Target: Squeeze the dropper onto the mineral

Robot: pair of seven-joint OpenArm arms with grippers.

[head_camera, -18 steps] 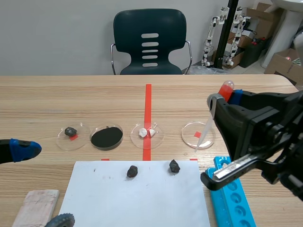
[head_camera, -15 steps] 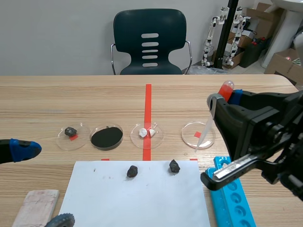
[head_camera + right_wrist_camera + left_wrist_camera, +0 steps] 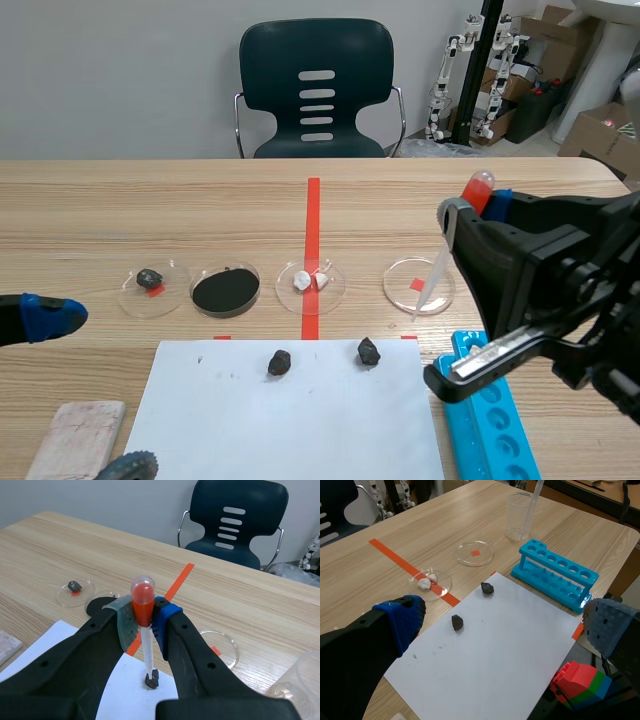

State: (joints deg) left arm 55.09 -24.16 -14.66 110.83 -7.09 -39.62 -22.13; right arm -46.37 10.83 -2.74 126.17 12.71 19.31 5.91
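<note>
My right gripper is shut on a dropper with an orange-red bulb, held above the table's right half. In the right wrist view the dropper sits between the pads of the right gripper, and its tip only lines up with a dark mineral on the white paper, being high above the table and off to the right of it. Two dark minerals lie on the white paper. My left gripper stands open at the near left, apart from them. From the left wrist, the left gripper shows nothing between its fingers.
Four petri dishes stand in a row: one with a dark stone, one with black powder, one with white bits, one bare. A blue tube rack is near right, a clear beaker beyond it, a pale block near left.
</note>
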